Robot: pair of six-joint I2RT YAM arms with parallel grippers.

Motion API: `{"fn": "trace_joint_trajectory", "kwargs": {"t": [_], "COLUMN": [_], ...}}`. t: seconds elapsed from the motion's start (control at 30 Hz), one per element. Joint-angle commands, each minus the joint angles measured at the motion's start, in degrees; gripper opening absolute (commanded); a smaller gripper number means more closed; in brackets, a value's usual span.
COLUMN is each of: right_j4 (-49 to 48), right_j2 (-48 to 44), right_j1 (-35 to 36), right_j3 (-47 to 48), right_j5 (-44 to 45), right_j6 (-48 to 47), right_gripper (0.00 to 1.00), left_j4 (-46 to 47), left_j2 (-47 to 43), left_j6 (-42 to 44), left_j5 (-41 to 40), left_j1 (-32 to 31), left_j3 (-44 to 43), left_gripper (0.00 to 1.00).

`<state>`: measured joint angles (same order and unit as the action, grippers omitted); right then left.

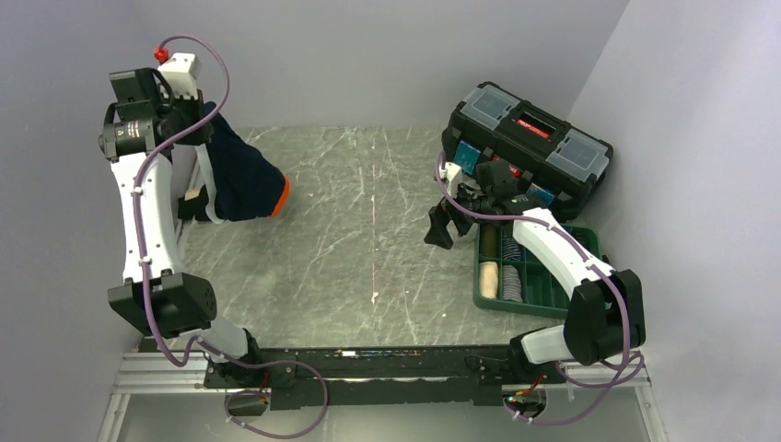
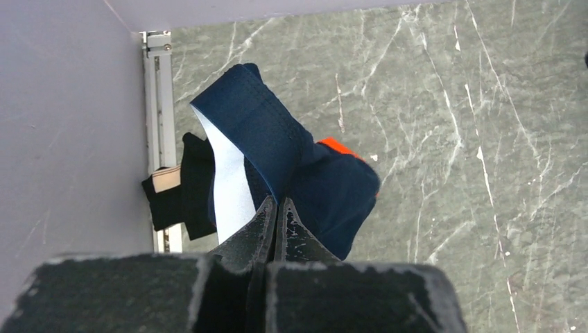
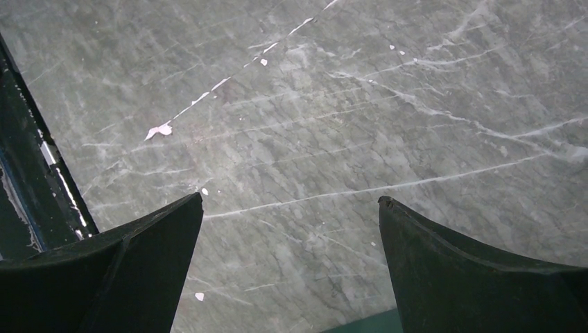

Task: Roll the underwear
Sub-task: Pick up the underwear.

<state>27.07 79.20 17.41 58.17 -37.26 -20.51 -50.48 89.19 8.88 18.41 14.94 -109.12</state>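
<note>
Underwear, dark navy with orange trim (image 2: 326, 180): suspended in the far left corner of the workspace, pinched at its upper fold, hanging in loose folds below the grip point. White inner panel (image 2: 229, 187) exposed on the side facing the left wall. Orange edge at the lower right of the bundle in the top view. Contact between lowest fold and table: not determinable.

Left gripper (image 2: 276, 205): fully closed, fingertips pressed together on the navy cloth. Positioned high above the table surface, arm extended upward beside the left wall.

Second underwear, black with tan band (image 2: 177, 191): lying on the table at the left edge, against the metal rail (image 2: 158, 104) along the wall, partly hidden behind the hanging garment. Not held.

Striped roll (image 1: 512, 276): seated in a compartment of the green tray (image 1: 485, 299), just beside a pale roll (image 1: 489, 274) in the neighbouring compartment. Detail too small for more.

Right gripper (image 3: 291, 208): jaws spread to full width, nothing between them, nothing touched. Positioned over bare grey marbled table (image 1: 368, 239), just left of the tray and in front of the black toolbox (image 1: 530, 138).

Toolbox: at the far right of the table, directly behind the tray, lid closed, red latch on top.
</note>
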Motion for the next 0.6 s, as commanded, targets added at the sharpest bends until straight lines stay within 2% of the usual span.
{"fn": "trace_joint_trajectory", "kwargs": {"t": [0.0, 0.17, 0.3, 0.47, 0.57], "right_j4": [-0.1, -0.3, -0.2, -0.1, 0.0], "right_j2": [-0.4, -0.6, -0.8, -0.9, -0.6], "right_j1": [0.1, 0.1, 0.0, 0.1, 0.0], "right_j3": [1.9, 1.8, 1.8, 1.9, 2.1], "right_j5": [0.7, 1.0, 1.0, 0.8, 0.5], "right_j6": [-1.0, -1.0, -1.0, -1.1, -1.1], "right_gripper": [1.00, 1.00, 1.00, 1.00, 1.00], "left_j4": [2.8, 1.9, 0.7, 5.9, 5.7], "left_j2": [-1.0, -0.9, -2.2, -7.2, -7.2], "left_j6": [-1.8, -1.3, 2.3, 7.6, 9.9], "left_j5": [2.0, -2.9, -13.8, -25.5, -29.0], "left_j1": [-0.8, -0.8, -0.6, -0.5, -0.5], "left_j3": [0.6, -1.8, -6.4, -4.7, -5.9], "left_gripper": [0.00, 0.00, 0.00, 0.00, 0.00]}}
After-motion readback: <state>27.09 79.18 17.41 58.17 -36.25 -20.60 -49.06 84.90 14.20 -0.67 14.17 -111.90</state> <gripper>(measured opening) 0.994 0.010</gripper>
